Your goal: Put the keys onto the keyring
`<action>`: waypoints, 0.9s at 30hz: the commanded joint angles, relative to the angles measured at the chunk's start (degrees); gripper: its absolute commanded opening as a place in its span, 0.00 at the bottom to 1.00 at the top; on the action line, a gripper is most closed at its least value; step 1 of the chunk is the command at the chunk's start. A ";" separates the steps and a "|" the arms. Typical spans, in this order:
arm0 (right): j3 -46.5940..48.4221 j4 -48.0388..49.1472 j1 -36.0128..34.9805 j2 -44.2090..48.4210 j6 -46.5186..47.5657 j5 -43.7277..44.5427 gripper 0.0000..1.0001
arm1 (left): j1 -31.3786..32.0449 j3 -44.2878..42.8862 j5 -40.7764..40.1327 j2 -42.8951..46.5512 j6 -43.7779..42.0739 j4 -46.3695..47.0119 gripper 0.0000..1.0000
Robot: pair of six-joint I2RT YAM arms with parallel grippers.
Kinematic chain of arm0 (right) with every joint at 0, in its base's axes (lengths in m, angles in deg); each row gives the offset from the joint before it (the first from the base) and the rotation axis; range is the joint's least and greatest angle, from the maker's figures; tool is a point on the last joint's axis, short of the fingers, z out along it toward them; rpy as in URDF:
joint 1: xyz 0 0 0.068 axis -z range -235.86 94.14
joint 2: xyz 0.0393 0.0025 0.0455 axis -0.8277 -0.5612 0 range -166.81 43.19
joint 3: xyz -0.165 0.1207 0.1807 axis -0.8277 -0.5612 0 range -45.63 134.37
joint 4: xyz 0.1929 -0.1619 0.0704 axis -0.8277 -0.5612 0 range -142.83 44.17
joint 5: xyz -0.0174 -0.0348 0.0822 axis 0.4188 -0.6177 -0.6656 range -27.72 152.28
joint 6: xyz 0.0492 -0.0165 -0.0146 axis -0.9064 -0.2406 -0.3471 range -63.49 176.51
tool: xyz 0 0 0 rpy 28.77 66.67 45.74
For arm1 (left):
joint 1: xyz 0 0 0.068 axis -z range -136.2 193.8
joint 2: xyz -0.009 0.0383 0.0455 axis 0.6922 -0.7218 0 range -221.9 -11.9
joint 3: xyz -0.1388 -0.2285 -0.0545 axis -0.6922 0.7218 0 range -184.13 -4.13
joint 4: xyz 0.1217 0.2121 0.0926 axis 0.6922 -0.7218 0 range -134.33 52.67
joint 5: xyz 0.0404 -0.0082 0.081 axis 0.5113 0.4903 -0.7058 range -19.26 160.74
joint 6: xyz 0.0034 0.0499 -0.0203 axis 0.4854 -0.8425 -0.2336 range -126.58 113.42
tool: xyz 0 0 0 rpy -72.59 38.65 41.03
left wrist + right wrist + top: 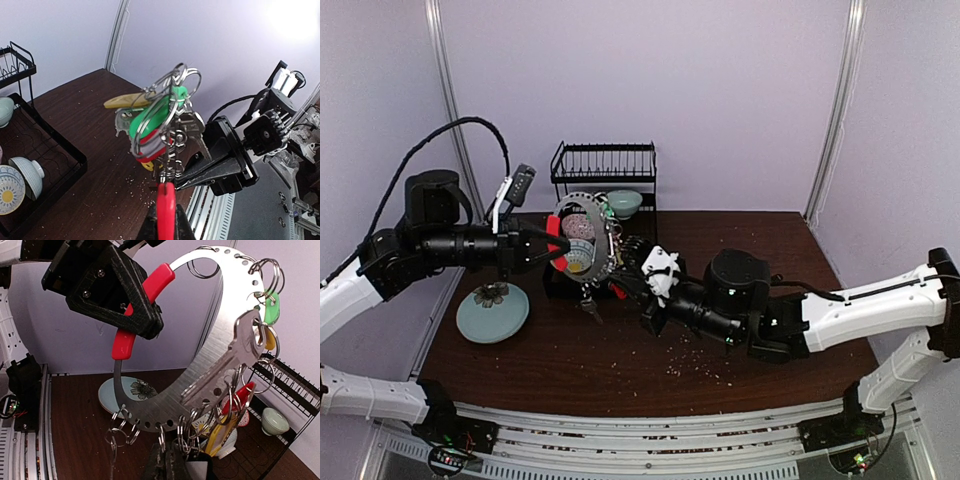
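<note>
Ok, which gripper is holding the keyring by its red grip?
The left gripper, clamped on the red grip of the keyring; the right gripper is closed below, under the dangling rings.

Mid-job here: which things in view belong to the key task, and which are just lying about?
Job: keyring, held by its red handle in the left end effector; silver key hanging on it; right end effector, shut below it.
Lying about: flowered plate, dish rack, bowl inside it, crumbs.
</note>
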 commanded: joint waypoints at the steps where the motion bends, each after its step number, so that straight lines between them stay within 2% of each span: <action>1: 0.12 -0.38 1.38 4.79 -3.45 -8.03 0.00 | -0.77 5.18 -0.92 1.55 3.57 3.36 0.01; 3: 0.60 -2.31 1.66 5.39 -3.49 -8.90 0.00 | -0.75 6.90 -0.42 2.10 4.39 4.31 0.14; 5: 0.95 -4.38 2.06 5.74 -3.68 -8.93 0.00 | -0.77 7.87 -1.37 3.19 4.68 4.46 0.37; 6: 0.97 -5.09 2.20 6.01 -3.79 -8.84 0.00 | -0.76 8.03 -2.52 4.00 4.50 4.06 0.43; 9: 1.55 -8.59 2.53 6.64 -3.81 -9.62 0.00 | -0.75 7.49 -7.84 6.34 3.28 1.05 0.61; 11: 2.45 -11.31 2.52 6.87 -3.74 -10.77 0.00 | -0.78 6.57 -10.94 7.31 2.00 -1.66 0.67; 15: 4.41 -17.14 2.55 6.90 -2.69 -14.68 0.00 | -0.79 4.10 -13.93 7.96 -2.71 -6.11 0.66; 20: 7.41 -23.86 2.52 6.39 -0.93 -17.65 0.00 | -0.71 0.58 -10.85 9.06 -11.99 -11.45 0.54; 23: 9.15 -27.14 2.46 5.81 -0.24 -17.16 0.00 | -0.79 2.16 -10.58 11.27 -12.10 -7.06 0.41; 25: 9.68 -27.09 2.00 5.36 0.05 -17.70 0.00 | -0.14 3.52 -8.54 8.08 -11.65 -3.37 0.26; 27: 10.85 -27.57 0.18 3.86 2.13 -14.56 0.00 | 3.72 4.62 -9.26 3.76 -12.03 1.68 0.19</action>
